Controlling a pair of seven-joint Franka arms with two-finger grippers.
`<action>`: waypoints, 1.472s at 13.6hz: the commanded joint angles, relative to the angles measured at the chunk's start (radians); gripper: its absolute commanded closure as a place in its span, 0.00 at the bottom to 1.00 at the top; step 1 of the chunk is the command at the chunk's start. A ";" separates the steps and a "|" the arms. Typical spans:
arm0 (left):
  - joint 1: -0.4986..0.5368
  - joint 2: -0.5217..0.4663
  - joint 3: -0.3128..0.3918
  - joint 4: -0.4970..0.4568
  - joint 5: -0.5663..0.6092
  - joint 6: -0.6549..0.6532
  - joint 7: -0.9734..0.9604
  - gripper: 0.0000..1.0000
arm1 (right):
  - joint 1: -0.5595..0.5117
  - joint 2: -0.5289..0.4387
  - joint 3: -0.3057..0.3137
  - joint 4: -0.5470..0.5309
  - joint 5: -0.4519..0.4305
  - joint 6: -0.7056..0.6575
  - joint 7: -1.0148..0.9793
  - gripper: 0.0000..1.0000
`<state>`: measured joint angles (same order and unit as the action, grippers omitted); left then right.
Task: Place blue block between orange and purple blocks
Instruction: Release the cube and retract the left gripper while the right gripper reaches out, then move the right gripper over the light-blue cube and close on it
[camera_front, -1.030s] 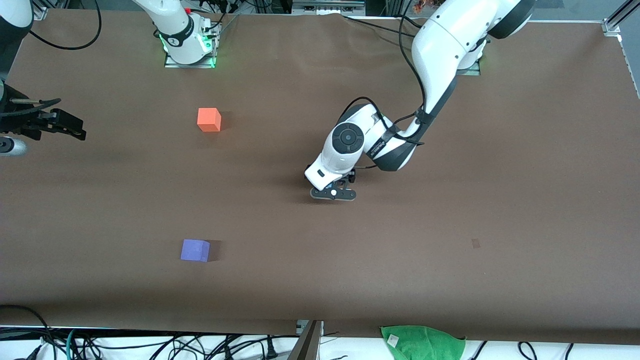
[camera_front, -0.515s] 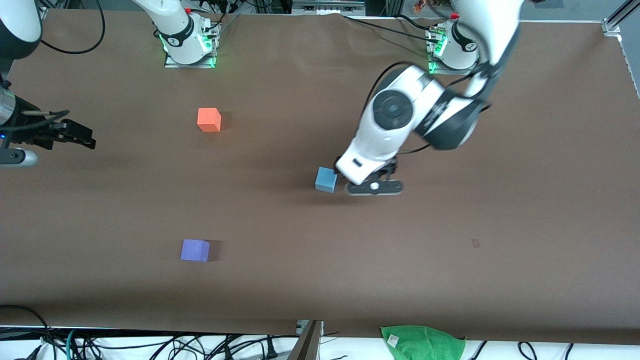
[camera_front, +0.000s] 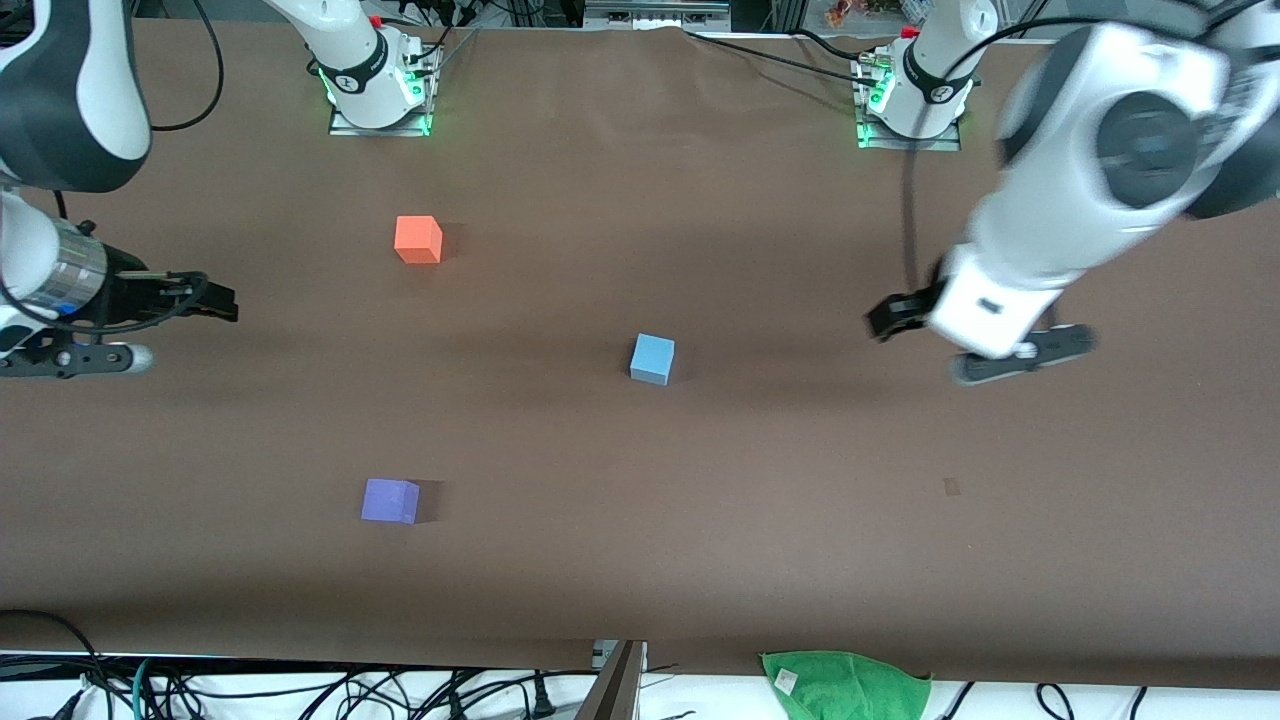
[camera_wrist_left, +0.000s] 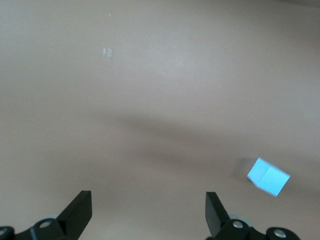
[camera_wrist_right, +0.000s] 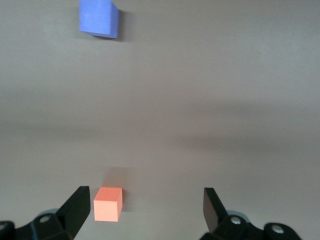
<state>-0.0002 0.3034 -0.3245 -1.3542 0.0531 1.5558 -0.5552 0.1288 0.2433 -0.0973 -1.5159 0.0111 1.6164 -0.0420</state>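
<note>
The sky-blue block (camera_front: 652, 359) sits alone on the brown table near its middle; it also shows in the left wrist view (camera_wrist_left: 268, 176). The orange block (camera_front: 418, 239) is farther from the front camera and the purple block (camera_front: 390, 500) nearer. Both lie toward the right arm's end from the blue block. My left gripper (camera_front: 890, 320) is open and empty over bare table toward the left arm's end (camera_wrist_left: 148, 212). My right gripper (camera_front: 205, 298) is open and empty at the right arm's end (camera_wrist_right: 145, 210). Its wrist view shows the orange block (camera_wrist_right: 108, 204) by one finger and the purple block (camera_wrist_right: 99, 17).
A green cloth (camera_front: 845, 685) lies off the table's front edge among cables. A small mark (camera_front: 951, 486) is on the table surface. The two arm bases (camera_front: 375, 90) (camera_front: 910, 95) stand along the edge farthest from the front camera.
My left gripper, which covered the blue block, has left it on the table and swung away toward the left arm's end. My right gripper has moved in toward the blocks.
</note>
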 joint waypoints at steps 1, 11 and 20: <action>0.002 -0.148 0.101 -0.126 -0.032 -0.034 0.240 0.00 | 0.049 0.010 -0.001 0.006 0.029 0.026 0.054 0.00; 0.078 -0.394 0.173 -0.458 -0.045 0.181 0.437 0.00 | 0.363 0.097 -0.001 0.008 0.053 0.200 0.603 0.00; 0.072 -0.350 0.165 -0.367 -0.047 0.130 0.471 0.00 | 0.600 0.353 -0.002 0.092 0.104 0.528 1.069 0.00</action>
<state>0.0585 -0.0724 -0.1419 -1.7839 0.0242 1.7331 -0.1056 0.6885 0.5175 -0.0876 -1.4920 0.1089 2.1105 0.9427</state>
